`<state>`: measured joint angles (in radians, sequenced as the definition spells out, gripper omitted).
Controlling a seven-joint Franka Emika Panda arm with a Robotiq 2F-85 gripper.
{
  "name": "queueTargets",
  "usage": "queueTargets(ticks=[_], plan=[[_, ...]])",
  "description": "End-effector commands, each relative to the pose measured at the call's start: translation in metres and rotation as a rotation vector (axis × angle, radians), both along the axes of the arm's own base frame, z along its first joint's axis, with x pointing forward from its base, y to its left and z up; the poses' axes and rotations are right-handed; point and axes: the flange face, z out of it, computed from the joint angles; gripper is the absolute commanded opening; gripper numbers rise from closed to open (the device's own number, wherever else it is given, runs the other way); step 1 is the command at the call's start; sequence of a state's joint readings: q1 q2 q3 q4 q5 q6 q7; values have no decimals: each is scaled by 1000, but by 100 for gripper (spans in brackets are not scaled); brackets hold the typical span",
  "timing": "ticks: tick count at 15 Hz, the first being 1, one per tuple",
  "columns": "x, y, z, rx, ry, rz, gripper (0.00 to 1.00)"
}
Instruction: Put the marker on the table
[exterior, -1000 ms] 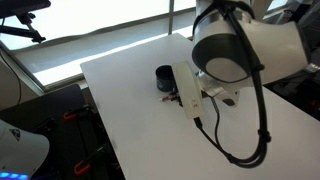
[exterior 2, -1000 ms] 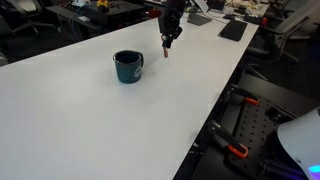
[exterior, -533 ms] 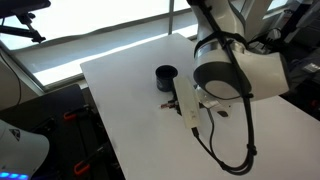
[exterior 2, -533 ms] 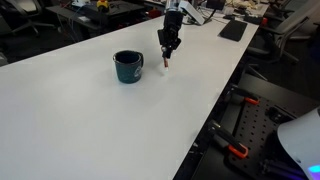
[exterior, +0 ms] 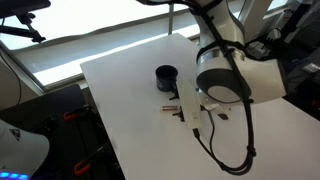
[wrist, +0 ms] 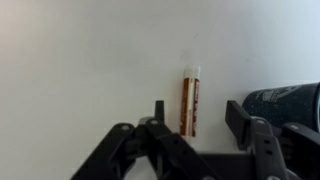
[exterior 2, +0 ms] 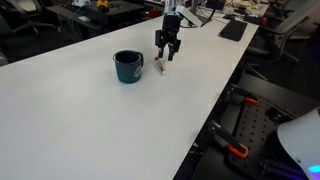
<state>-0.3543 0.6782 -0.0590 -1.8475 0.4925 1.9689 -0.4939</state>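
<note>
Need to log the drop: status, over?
Gripper open, over the marker. Marker lies flat on the table, unheld. Cup beside it, apart, not in the way.

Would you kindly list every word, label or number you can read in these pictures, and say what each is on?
No text can be read anywhere.
Marker: possible print along its reddish barrel in the wrist view, too blurred to read.
Cup: white print on its side, not readable.
</note>
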Motion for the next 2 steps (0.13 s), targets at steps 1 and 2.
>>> queueTargets(ticks=[1,2], plan=[[2,-1,0,-6,8,-6,71],[3,-1,0,-12,15,-12,78]])
